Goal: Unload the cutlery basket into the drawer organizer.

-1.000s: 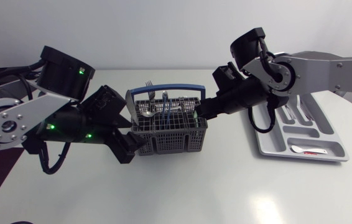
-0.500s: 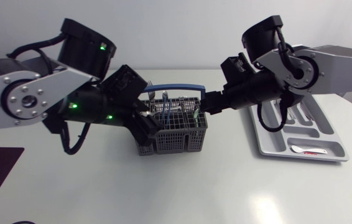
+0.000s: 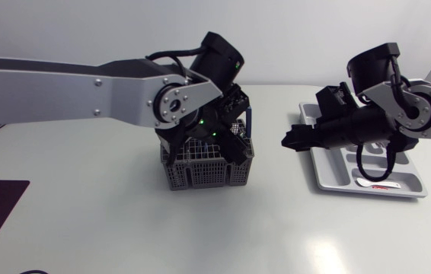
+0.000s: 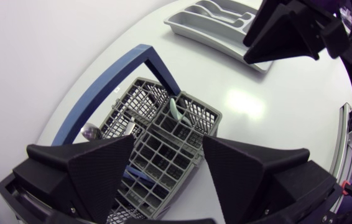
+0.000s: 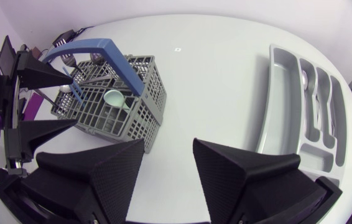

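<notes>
One second on: swung left pincer (image 4: 168, 147) over the cutlery basket (image 3: 200, 173), spread and empty, drew right pincer (image 5: 168, 144) back toward the drawer organizer (image 3: 336, 176), spread too, nothing carried.

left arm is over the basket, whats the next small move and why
Probably lower the left gripper onto the pale green spoon and close on it. The gripper is open and hangs just above the basket, and the spoon sticks up out of one cell.

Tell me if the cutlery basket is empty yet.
Not empty. The cutlery basket holds a pale green spoon in one compartment and more cutlery near its blue handle.
</notes>
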Robot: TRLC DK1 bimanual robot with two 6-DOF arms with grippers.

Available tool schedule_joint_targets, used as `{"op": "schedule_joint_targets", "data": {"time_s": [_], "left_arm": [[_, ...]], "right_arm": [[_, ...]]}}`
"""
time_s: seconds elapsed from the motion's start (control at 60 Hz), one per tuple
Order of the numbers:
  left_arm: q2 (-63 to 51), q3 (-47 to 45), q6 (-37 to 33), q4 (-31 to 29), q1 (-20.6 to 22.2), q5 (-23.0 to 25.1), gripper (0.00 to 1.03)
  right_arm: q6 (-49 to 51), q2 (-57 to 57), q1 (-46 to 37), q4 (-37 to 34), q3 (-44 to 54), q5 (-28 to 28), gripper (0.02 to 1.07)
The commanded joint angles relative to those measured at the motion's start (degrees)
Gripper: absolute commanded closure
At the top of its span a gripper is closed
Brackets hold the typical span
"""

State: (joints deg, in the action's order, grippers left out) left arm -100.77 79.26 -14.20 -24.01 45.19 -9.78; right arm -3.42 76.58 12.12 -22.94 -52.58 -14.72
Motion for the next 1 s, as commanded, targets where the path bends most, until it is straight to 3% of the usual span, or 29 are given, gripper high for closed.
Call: {"op": "schedule_joint_targets", "data": {"time_s": [0.0,0.05,0.317,0.6,0.983], "left_arm": [[-3.4,4.7,2.5,-1.5,1.1,-2.1,0.27],[-5.4,7.3,3.1,-3.3,1.7,-4.1,0.27],[-13.6,19.2,11.3,-14.8,2.1,-5.2,0.31],[-15.7,22.1,13.3,-15.2,1.9,-6.4,0.60],[-19.7,24.4,14.1,-15.2,3.1,-7.8,0.70]], "right_arm": [[0.1,-1.3,-1.1,-0.3,2.4,-0.3,0.48],[0.3,-1.5,-1.8,-0.2,3.1,-0.7,0.48],[1.1,-2.6,-4.5,0.0,5.1,-2.0,0.47],[1.2,-3.2,-4.9,0.4,6.3,-2.5,0.47],[1.9,-3.3,-6.8,0.9,7.0,-3.9,0.47]]}}
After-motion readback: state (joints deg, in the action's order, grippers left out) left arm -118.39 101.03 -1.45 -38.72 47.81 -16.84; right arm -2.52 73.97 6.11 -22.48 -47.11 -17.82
